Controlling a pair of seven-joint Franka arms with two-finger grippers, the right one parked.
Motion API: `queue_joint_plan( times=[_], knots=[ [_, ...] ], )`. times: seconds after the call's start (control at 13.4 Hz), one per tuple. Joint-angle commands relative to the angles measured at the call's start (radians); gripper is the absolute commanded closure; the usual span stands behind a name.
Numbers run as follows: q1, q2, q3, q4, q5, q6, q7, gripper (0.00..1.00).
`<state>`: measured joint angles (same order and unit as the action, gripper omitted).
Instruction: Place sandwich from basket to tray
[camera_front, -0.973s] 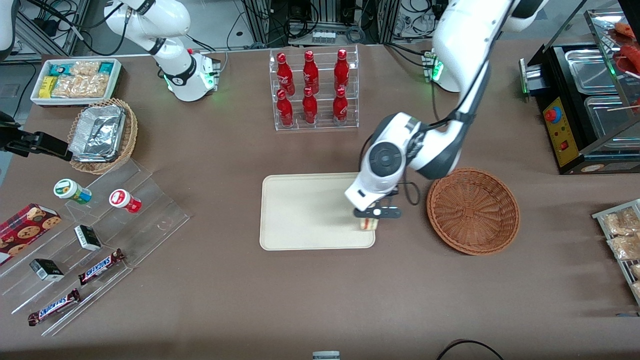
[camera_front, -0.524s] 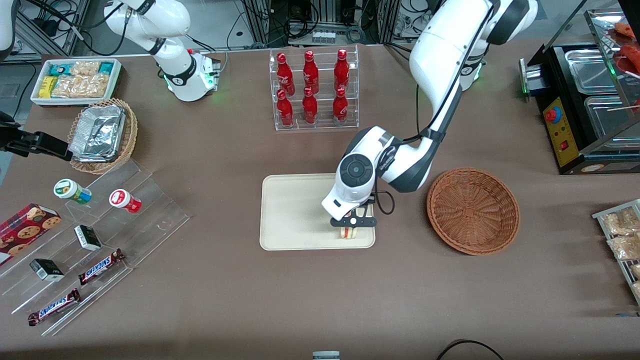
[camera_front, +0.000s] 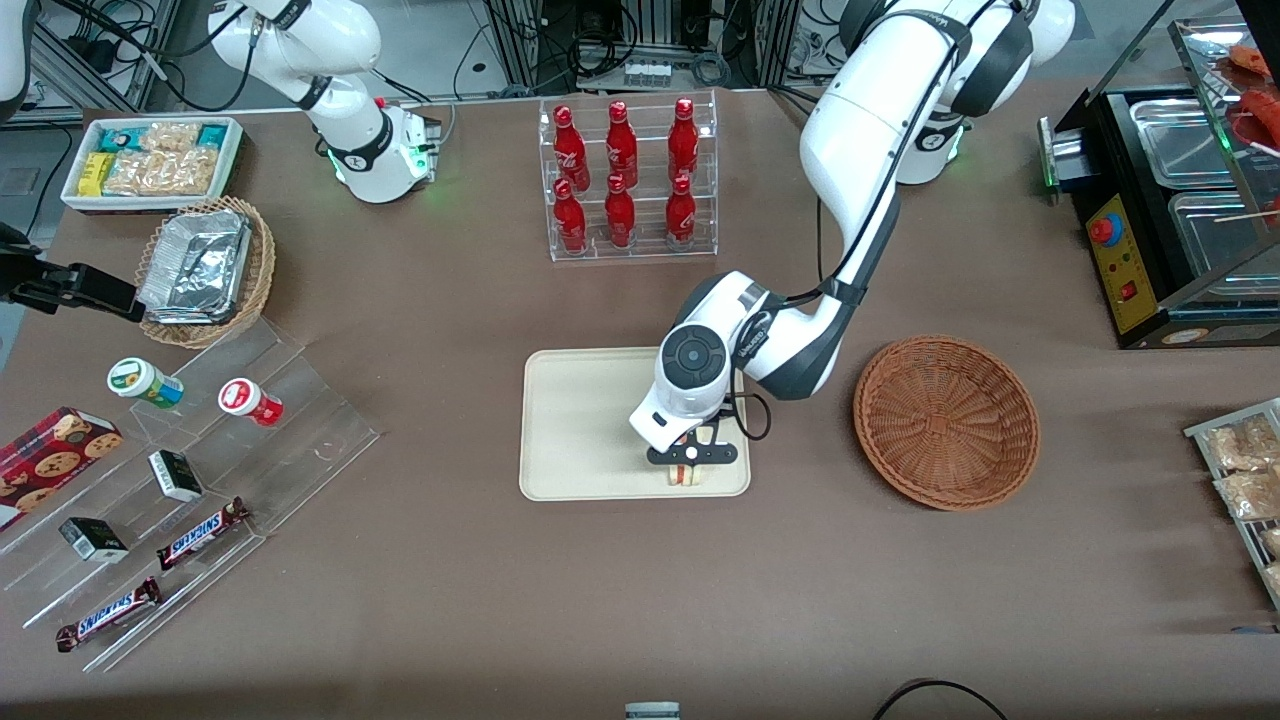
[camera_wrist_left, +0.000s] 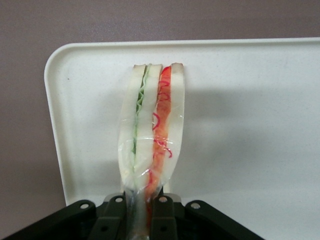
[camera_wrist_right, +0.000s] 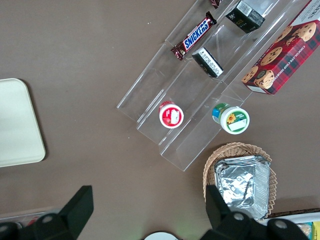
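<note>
Sandwich (camera_wrist_left: 152, 130) is pinched tight between the jaws of the gripper (camera_front: 690, 458), over the part of the tray (camera_front: 585, 420) nearest the front camera. Its green and red layers show along its edge. The brown basket (camera_front: 946, 421) sits beside the tray on the table (camera_front: 640, 600), toward the working arm's end.

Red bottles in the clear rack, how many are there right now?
6 red bottles in the clear rack: three on its upper tier, three lower. None seem hidden. The gripper holds the sandwich over the tray.
</note>
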<state>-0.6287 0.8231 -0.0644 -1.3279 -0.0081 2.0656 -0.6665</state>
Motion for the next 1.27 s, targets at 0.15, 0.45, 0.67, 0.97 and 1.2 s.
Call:
queue_joint_plan(
  times=[0.15, 0.45, 0.67, 0.97, 1.2],
  knots=[
    [-0.016, 0.027, 0.014, 0.029, 0.007, 0.03, -0.018, 0.0],
    [-0.014, 0.024, 0.015, 0.029, 0.01, 0.033, -0.013, 0.0],
    [-0.009, 0.016, 0.017, 0.032, 0.01, 0.033, -0.015, 0.0],
    [-0.006, 0.008, 0.023, 0.035, 0.013, 0.031, -0.012, 0.0],
    [-0.006, -0.018, 0.055, 0.035, 0.013, 0.024, -0.01, 0.0]
  ],
)
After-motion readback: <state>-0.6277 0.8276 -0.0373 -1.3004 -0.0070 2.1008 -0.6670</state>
